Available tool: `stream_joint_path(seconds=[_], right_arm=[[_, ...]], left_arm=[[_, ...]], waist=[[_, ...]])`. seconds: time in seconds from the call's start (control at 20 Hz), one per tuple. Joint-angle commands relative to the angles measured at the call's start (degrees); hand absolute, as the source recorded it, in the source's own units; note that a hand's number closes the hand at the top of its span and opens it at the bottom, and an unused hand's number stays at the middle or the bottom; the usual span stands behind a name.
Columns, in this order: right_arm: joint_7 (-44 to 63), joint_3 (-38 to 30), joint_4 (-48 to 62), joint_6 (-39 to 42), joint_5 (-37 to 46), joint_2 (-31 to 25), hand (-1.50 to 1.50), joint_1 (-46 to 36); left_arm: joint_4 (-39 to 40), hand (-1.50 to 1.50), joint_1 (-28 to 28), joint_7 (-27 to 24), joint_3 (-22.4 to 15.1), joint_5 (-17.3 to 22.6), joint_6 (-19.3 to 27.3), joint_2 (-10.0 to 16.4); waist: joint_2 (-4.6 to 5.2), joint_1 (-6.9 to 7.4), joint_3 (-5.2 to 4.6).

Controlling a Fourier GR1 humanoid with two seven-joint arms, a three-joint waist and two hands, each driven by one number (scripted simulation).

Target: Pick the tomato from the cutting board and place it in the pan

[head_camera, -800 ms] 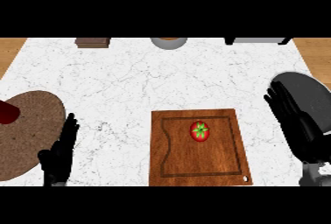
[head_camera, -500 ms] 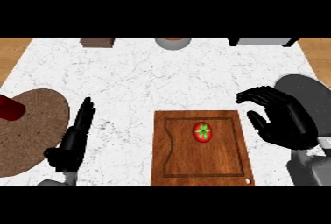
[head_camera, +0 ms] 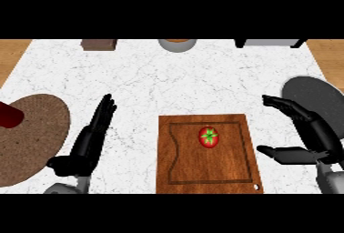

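Observation:
A red tomato [head_camera: 209, 137] with a green stem lies on the wooden cutting board [head_camera: 201, 168], in its upper right part. My right hand [head_camera: 311, 136] hovers just right of the board, open, fingers and thumb spread toward the tomato without touching it. The dark grey pan [head_camera: 316, 95] sits at the right edge, partly behind that hand. My left hand [head_camera: 91, 136] rests open left of the board, fingers pointing up.
A round brown woven mat [head_camera: 30, 132] lies at the left with a dark red object [head_camera: 8, 114] on it. A brown box [head_camera: 98, 44], a grey bowl [head_camera: 177, 44] and a dark item [head_camera: 269, 43] line the counter's far edge.
My right hand has stayed about where it was, by the pan just right of the board, and turned its fingers. The left hand has shifted slightly right and up. The tomato stays in place.

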Motion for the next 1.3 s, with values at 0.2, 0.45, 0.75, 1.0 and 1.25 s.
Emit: stream_joint_path(seconds=[0.2,0.45,0.75,1.0,1.25], right_arm=[[5.5,0.7,-2.4,3.9,7.5,-5.6,-1.50,-6.0],[15.6,7.7,-1.5,5.1,14.8,-4.6,-1.50,-13.1],[21.0,17.0,2.9,8.8,25.2,-3.5,-1.50,-18.5],[25.0,24.9,0.1,10.2,32.8,-1.2,-1.50,-16.2],[31.0,26.0,-0.3,12.6,38.4,2.9,-1.50,-16.9]], left_arm=[[-1.7,0.00,-1.6,2.9,0.3,-1.4,-0.6,-1.3],[-1.4,0.00,-2.1,3.6,0.5,-2.2,-0.6,-1.4],[-1.9,0.00,-0.8,2.7,-0.9,-3.1,-0.4,-3.2],[2.3,0.00,-3.4,1.7,3.2,-1.6,-2.3,-2.4],[-0.8,0.00,-2.3,4.6,3.0,-2.7,-2.2,-3.5]], waist=[[-0.07,0.01,-0.06],[0.04,0.69,-0.07],[0.12,1.09,-0.06],[0.00,-0.12,-0.07],[-0.07,-0.15,-0.05]])
